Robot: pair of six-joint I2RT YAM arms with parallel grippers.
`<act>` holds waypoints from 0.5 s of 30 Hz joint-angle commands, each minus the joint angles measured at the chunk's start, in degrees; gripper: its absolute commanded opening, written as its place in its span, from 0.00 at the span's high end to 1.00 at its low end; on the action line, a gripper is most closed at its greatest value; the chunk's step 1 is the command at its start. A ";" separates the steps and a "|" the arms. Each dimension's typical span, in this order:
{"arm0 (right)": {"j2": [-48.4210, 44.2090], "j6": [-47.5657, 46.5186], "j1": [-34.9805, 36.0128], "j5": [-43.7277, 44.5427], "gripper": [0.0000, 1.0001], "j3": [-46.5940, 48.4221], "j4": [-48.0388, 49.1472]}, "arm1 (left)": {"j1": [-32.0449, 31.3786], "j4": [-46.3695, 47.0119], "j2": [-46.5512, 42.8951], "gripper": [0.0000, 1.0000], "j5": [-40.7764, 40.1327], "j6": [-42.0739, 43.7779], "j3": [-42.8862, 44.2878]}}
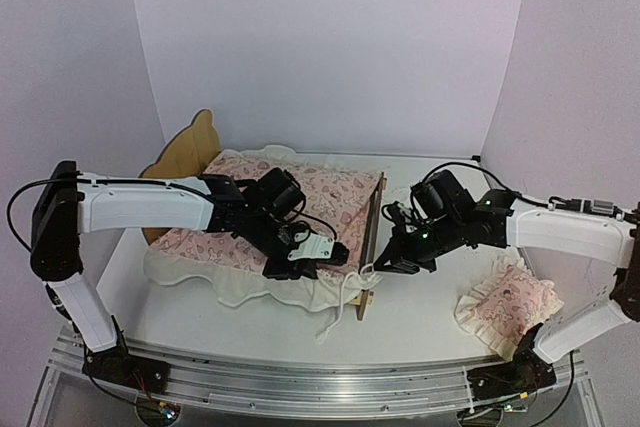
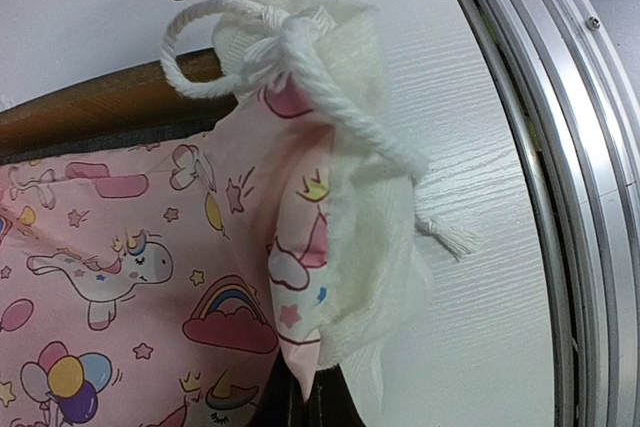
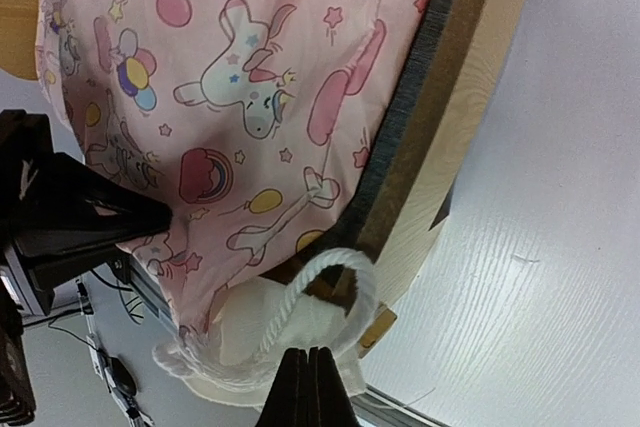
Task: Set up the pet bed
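Over the pet bed point(image 1: 190, 142) the cover point(image 1: 240, 217) lies spread; left gripper point(image 1: 325, 255) pinches its corner, right gripper point(image 1: 388, 265) closed alongside, pillow point(image 1: 510, 307) not yet placed

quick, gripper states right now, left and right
Left gripper: closed, pinching a corner of the pink cover.
Right gripper: closed at the cover's white cord loop; whether it grips it cannot be told.

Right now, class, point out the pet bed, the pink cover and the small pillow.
pet bed point(image 1: 190, 152), top external view, on its wooden headboard.
pink cover point(image 1: 335, 197), top external view, on its printed middle near the footboard.
small pillow point(image 1: 512, 305), top external view, on its pink centre.
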 commanded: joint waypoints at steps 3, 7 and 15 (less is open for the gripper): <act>-1.68 -3.74 3.33 3.41 1.00 8.14 -6.71 | 1.19 -6.80 -6.61 1.00 -3.43 3.29 2.57; -0.64 -5.93 3.61 5.68 0.97 11.46 -11.43 | 3.68 -6.84 -8.22 1.00 -4.49 5.34 1.16; 2.78 -10.17 3.95 7.05 0.74 14.99 -11.52 | 7.95 -6.57 -10.41 1.00 -5.84 8.34 -0.82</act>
